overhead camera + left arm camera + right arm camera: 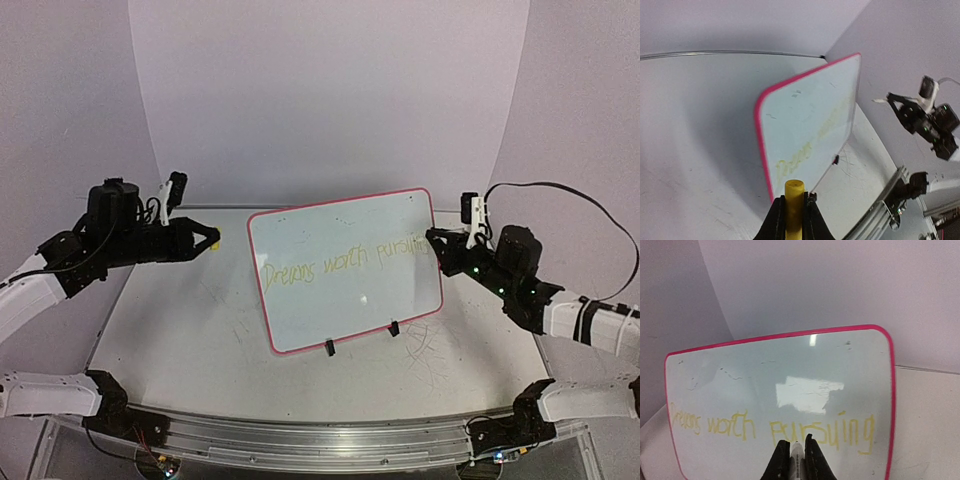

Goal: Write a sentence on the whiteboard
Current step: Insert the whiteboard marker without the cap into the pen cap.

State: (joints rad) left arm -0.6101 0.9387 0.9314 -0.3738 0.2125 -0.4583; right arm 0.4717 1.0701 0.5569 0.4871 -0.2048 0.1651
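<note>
Nearest the lens, left fingers [781, 209] clamp a stubby yellow cylinder [794, 192]; right fingers [785, 452] pinch a white marker barrel [796, 461] at the last word of the sentence [822, 432]. Propped mid-table, the whiteboard [340, 310] looks light, stiff and glossy on small legs [330, 347], so hard pressure could tip it toward 12 o'clock; its pink rim [262, 290] seems the safest hold. Open table [180, 330] lies at its 6 and 9 o'clock.

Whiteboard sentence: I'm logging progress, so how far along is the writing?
Done: the thin yellow handwritten sentence, roughly "Dreams worth pursuing", spans the pink-rimmed glossy whiteboard. In hand: the right gripper is shut on a white marker near the last word; the left gripper is shut on a yellow cylinder, possibly its cap. Left: probably only recapping.
</note>
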